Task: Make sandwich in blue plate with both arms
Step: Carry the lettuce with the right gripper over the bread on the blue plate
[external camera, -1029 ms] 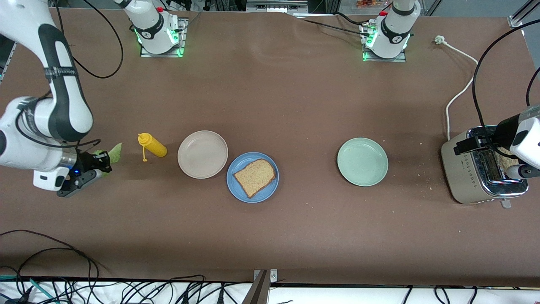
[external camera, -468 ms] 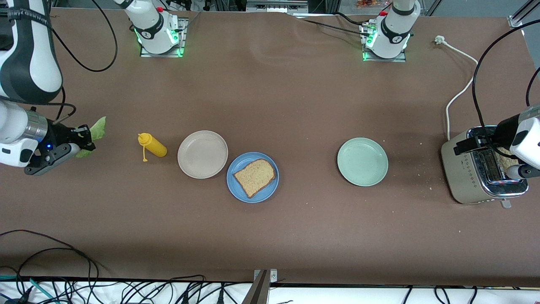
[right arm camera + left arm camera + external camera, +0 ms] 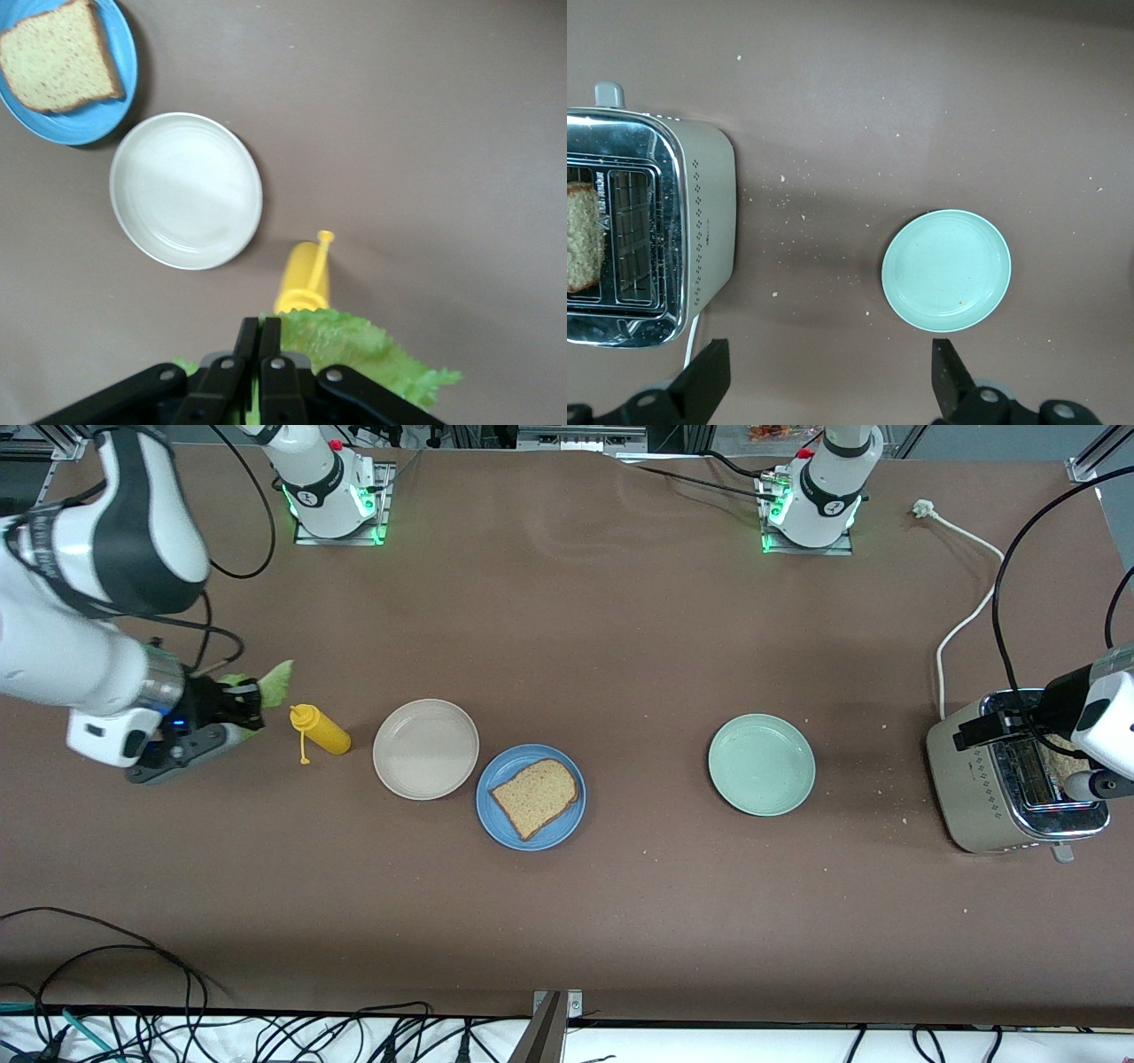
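Toward the right arm's table end, the right end effector [image 3: 237, 707] is gripping a ruffled green lettuce leaf [image 3: 273, 679]; one brown toast slice [image 3: 535, 797] is lying on the round blue plate [image 3: 496, 828], second slice pending; the left end effector [image 3: 824, 390] is waiting spread wide over the silver toaster [image 3: 983, 784].

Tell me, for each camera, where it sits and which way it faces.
Front: high across the table, facing both arms' bases; shows both arms.
Left wrist: looks down on the toaster and mint plate; open left gripper fingers show.
Right wrist: looks down on the blue plate, toast, cream plate, bottle; right gripper shut on lettuce.
Shared: front and left wrist both show the toaster.
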Tool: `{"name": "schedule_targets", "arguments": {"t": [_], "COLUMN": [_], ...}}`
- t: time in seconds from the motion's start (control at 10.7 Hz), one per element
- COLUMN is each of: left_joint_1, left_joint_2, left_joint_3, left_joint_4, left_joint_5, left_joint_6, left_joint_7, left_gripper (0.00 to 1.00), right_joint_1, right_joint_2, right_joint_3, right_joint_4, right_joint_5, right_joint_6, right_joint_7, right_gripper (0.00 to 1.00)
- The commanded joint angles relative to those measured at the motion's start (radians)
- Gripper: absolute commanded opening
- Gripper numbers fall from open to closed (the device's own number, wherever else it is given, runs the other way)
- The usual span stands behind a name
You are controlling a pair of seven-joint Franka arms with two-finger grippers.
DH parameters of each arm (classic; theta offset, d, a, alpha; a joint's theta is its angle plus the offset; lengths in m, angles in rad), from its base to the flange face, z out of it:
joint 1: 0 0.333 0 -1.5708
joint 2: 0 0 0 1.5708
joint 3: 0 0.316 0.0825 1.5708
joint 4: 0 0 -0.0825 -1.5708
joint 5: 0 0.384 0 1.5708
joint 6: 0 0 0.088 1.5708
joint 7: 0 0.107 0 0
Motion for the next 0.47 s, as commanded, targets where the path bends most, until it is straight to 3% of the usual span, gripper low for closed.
{"name": "schedule_targets", "arguments": {"t": [0.0, 0.37], "left_joint_1": [0.01, 0.01], "left_joint_2": [-0.016, -0.016], "left_joint_3": [-0.009, -0.009], "left_joint_4": [-0.014, -0.014], "left_joint_5": [0.024, 0.024], "left_joint_6": [0.007, 0.007], "left_joint_7": [0.022, 0.022], "left_gripper": [1.0, 1.0], "right_joint_1": [0.117, 0.295], "right_joint_2": [0.043, 0.17], "right_joint_3": [-0.009, -0.009], "right_joint_4": [0.055, 0.179], "right_joint_5": [-0.007, -0.003], "right_joint_6": [-0.014, -0.011], "right_joint_7": [0.215, 0.573], "right_gripper": [0.0, 0.0]}}
